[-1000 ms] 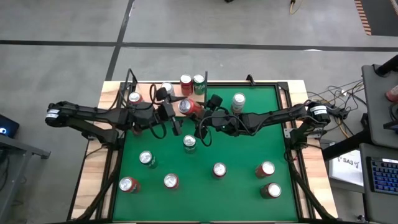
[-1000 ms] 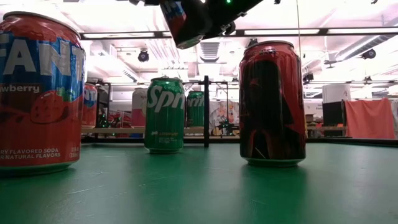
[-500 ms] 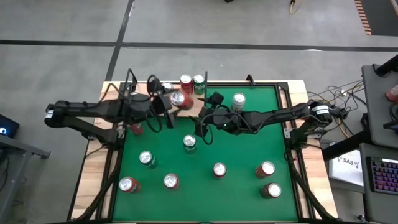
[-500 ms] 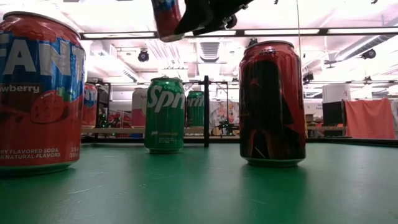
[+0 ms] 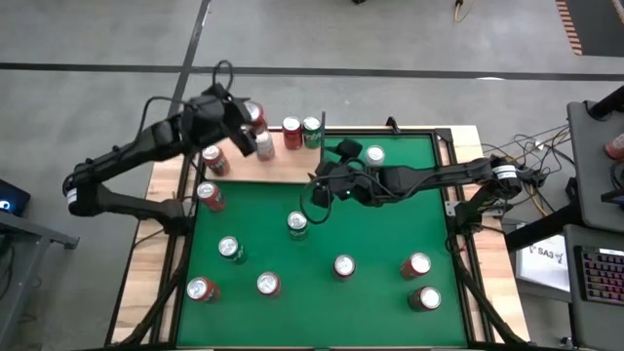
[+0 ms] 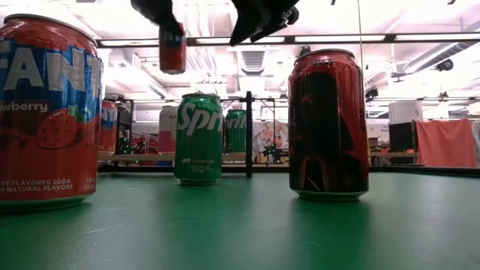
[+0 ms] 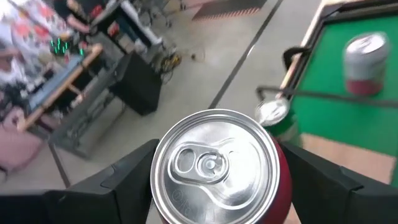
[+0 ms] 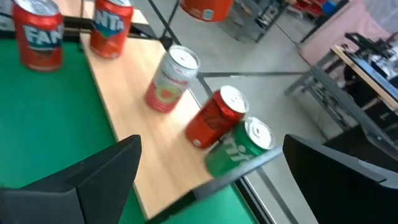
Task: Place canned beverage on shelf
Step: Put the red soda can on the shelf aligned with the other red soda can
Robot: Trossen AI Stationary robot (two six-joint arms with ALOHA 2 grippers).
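Red can (image 5: 254, 118), a smooth aluminium cylinder with a silver pull-tab lid, is clamped between the dark fingers of the left gripper (image 5: 246, 120) and held high over the far-left end of the shelf (image 5: 283, 168); from the low camera it is seen hanging upright in the air (image 6: 172, 48). In the left wrist view the round lid fills the middle, a finger (image 7: 127, 177) pressed to either side. That shelf is a flat pale wood panel along the table's far edge, framed by thin black rods, and it is already crowded: a silver can (image 5: 264, 144), a red one (image 5: 292, 132) and a green one (image 5: 312, 130) are lined up on it, with another red can (image 5: 213, 159) at its left end. The right gripper (image 5: 336, 168) is held above the green felt (image 5: 390, 234) just in front of the shelf, fingers spread wide and empty. Loose cans are scattered across the felt, among them a green one (image 5: 297, 224) and a silver one (image 5: 374, 156).
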